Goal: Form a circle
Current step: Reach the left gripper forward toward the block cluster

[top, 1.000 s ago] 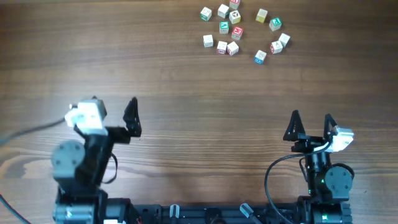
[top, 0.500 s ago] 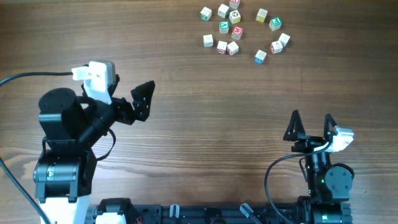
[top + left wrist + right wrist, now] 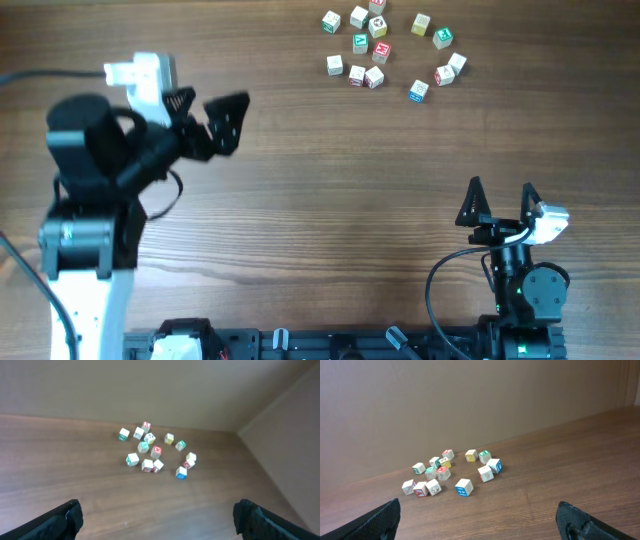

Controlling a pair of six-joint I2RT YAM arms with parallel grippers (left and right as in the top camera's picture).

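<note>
Overhead: a brown wood-grain table (image 3: pixel 330 200) fills the frame. The letter cubes (image 3: pixel 380 45) lie in a loose clump at the upper right of centre (white faces with red, green and blue print), and neither arm touches them. The left gripper (image 3: pixel 205 112) is raised at the upper left, jaws spread wide and holding nothing. A black cable (image 3: pixel 25 76) runs off the left edge. The right gripper (image 3: pixel 500 192) sits at the lower right, equally wide apart and empty.

Left wrist: the cubes lie mid-frame, well beyond the dark fingers (image 3: pixel 65 520) in the bottom corners. A plain beige wall (image 3: pixel 150 385) backs the table and meets a second wall at the right.

Right wrist: the cubes sit left of centre, near the table's far edge below the same plain wall.
</note>
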